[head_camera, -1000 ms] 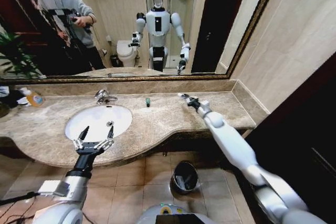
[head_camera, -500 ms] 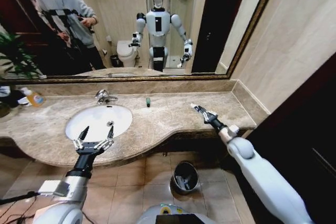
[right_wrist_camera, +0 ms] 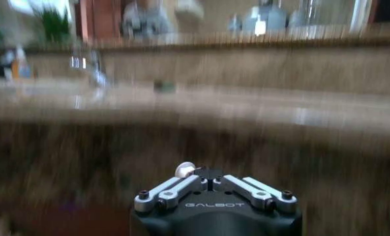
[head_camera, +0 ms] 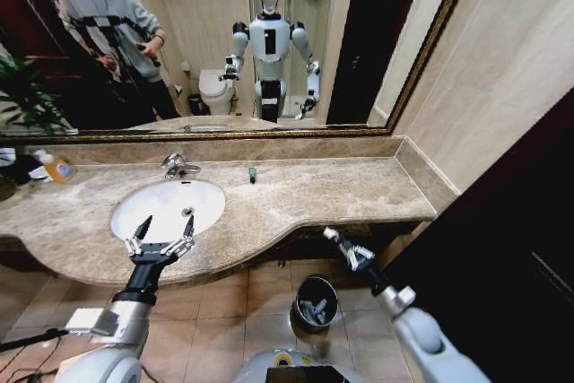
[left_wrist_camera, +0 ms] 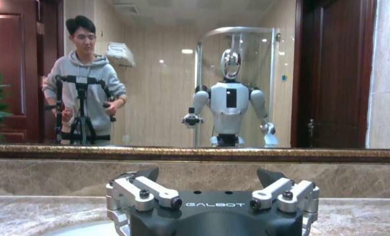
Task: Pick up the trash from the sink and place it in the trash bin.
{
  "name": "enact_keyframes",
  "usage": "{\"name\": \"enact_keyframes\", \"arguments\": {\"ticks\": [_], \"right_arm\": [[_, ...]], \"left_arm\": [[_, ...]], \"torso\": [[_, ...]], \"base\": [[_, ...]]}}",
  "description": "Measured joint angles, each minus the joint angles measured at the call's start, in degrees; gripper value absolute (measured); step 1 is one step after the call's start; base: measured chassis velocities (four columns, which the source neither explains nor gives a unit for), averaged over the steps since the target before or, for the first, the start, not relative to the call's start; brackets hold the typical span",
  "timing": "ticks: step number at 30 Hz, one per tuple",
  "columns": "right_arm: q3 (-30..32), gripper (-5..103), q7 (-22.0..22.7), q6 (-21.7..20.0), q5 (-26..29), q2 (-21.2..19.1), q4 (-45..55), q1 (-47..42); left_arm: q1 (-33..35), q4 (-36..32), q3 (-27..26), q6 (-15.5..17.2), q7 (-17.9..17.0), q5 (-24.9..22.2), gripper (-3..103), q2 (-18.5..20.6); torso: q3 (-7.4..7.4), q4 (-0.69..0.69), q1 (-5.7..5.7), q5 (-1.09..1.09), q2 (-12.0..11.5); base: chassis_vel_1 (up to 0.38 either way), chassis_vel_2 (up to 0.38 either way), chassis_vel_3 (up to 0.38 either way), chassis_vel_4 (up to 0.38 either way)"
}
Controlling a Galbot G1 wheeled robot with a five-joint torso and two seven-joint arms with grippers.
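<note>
Right claw (head_camera: 339, 245) hangs below the front edge of the tabletop (head_camera: 305, 195), above the floor and just up and to the right of the trash bin (head_camera: 315, 304). In the right wrist view this claw (right_wrist_camera: 211, 183) has its two fingers drawn together, with a small white bit (right_wrist_camera: 185, 169) showing at the fingertips; I cannot tell what it is or whether it is truly pinched.

The trash bin is a small round black one with a shiny rim, standing on the tiled floor (head_camera: 233, 311) under the tabletop, and a few pale pieces of trash (head_camera: 316, 311) lie inside it. One small green-black piece (head_camera: 253, 174) lies on the tabletop near the back wall, to the right of the faucet (head_camera: 176, 165).

The sink (head_camera: 168, 208) is a white oval basin set in the beige marble, its bowl looking bare apart from the drain. The left claw (head_camera: 161, 234) hovers over the sink's near rim with its fingers spread wide and nothing between them; the left wrist view shows the same claw (left_wrist_camera: 211, 189) spread apart.

An orange-yellow soap bottle (head_camera: 57, 167) stands at the far left of the tabletop, well apart from the sink.
</note>
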Motion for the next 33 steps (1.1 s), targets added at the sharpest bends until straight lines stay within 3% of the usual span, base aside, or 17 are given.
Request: {"name": "enact_keyframes", "arguments": {"ticks": [7,9,18,25,33], "right_arm": [[-3.6,0,1.2,-2.0,-9.0,4.1,-12.5,3.9],[-4.2,0,1.0,-2.3,-13.8,7.1,-18.7,6.8],[-4.5,0,1.0,-0.7,-25.4,14.1,-38.5,16.8],[-4.0,0,2.0,-2.0,-28.0,15.8,-43.8,20.9],[-3.4,-2,2.8,-2.9,-30.1,14.3,-45.2,22.8]], "left_arm": [[0.0,0.0,0.0,0.0,0.0,0.0,100,0.0],[0.0,0.0,0.0,0.0,0.0,0.0,100,0.0],[0.0,0.0,0.0,0.0,0.0,0.0,100,0.0],[0.0,0.0,0.0,0.0,0.0,0.0,100,0.0],[0.0,0.0,0.0,0.0,0.0,0.0,100,0.0]], "torso": [[0.00,0.00,0.00,-0.01,0.0],[0.00,0.00,0.01,0.00,0.0],[0.01,0.01,0.01,0.00,0.0],[0.01,0.00,0.01,0.00,0.0],[0.01,0.00,0.01,-0.02,0.0]], "base": [[0.000,0.000,0.000,0.000],[0.000,0.000,0.000,0.000],[0.000,0.000,0.000,0.000],[0.000,0.000,0.000,0.000],[0.000,0.000,0.000,0.000]]}}
